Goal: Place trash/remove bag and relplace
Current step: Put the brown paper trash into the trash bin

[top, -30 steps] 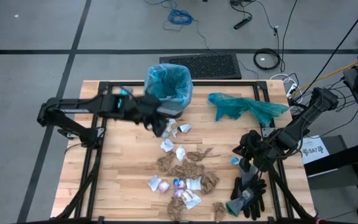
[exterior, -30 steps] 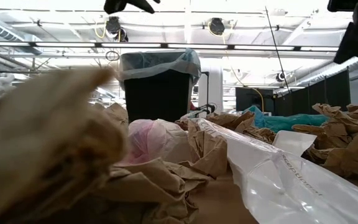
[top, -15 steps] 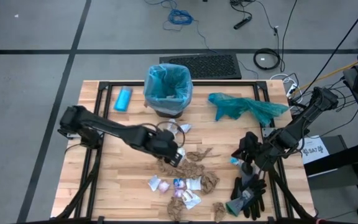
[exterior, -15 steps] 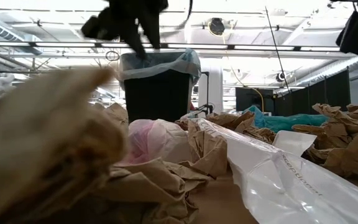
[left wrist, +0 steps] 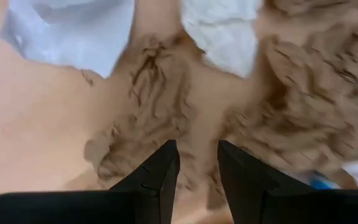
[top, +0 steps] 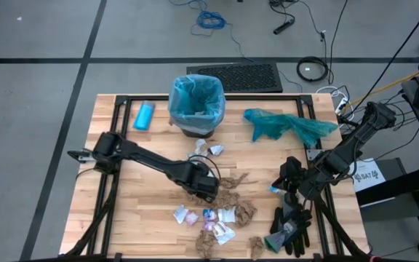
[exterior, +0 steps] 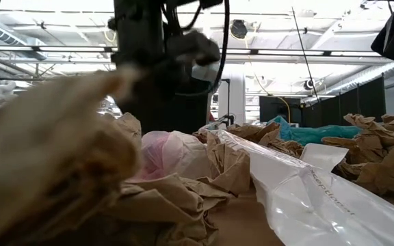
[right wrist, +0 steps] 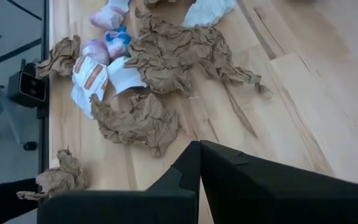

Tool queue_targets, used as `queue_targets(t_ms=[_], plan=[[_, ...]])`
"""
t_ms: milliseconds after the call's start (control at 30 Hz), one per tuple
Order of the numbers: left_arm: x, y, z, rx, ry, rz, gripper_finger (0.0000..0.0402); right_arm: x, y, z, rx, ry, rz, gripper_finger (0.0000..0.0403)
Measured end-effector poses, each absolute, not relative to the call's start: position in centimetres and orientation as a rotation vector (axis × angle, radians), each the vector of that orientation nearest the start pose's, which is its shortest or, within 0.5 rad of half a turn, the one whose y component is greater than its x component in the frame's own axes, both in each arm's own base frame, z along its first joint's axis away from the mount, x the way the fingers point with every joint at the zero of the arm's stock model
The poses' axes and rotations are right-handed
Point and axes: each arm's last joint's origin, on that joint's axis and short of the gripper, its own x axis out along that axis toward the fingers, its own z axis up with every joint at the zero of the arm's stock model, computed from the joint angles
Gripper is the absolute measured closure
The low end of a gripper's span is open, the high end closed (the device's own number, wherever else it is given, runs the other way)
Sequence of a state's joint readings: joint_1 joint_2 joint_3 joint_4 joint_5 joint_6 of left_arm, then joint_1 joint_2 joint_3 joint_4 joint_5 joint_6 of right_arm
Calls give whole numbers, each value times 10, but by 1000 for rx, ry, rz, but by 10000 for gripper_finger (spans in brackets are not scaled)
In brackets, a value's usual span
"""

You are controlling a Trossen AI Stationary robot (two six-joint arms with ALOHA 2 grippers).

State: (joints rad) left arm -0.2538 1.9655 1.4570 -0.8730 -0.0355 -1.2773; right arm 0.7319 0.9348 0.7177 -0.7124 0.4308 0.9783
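Closest to me, at the near edge of the table (top: 108, 225), most of the trash (top: 220, 200) is not picked up yet: brown paper wads, white wrappers and a few pink and blue bits lie spread across the middle and front of the wood. My left end effector (top: 206, 191) is down low over the far side of that pile. In the left wrist view its two fingers (left wrist: 160, 171) stand a little apart with a crumpled brown paper wad (left wrist: 151, 118) just past the tips. I think it is about to pinch that wad, but I cannot tell for sure if the paper is already touching the fingers, because that view is blurry. My right end effector (top: 291, 191) waits over the right side of the table, squeezed shut with nothing in it, above the black-and-grey gloves (top: 291, 227). Farther back, the bin (top: 197, 109) stands at the far edge with the pale blue bag (top: 195, 93) folded over its rim, so the bag is in place and ready for trash. Beside it to the right lies a darker teal bag (top: 289, 125), and to the left a small light-blue bottle (top: 145, 116). So I judge the job is early: lots of scraps must go in, then the bag must come out and a new one go in.
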Motion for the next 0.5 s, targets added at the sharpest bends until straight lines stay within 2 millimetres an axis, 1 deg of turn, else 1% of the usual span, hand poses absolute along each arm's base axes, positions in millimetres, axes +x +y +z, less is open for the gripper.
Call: queue_targets(t_ms=[233,300,367,467,500], plan=[[377,-94,154,-817,1306,758,286,135,107,246,410,829,-100,403],[378,-95,149,-829,1340,745,289,135,107,246,411,828,-100,403],[379,-96,147,-845,1362,733,309,135,107,246,413,826,-98,403],[379,-98,150,-853,1357,716,374,136,107,247,414,825,-98,403],[377,-99,152,-852,1357,713,387,136,107,247,415,825,-98,403]])
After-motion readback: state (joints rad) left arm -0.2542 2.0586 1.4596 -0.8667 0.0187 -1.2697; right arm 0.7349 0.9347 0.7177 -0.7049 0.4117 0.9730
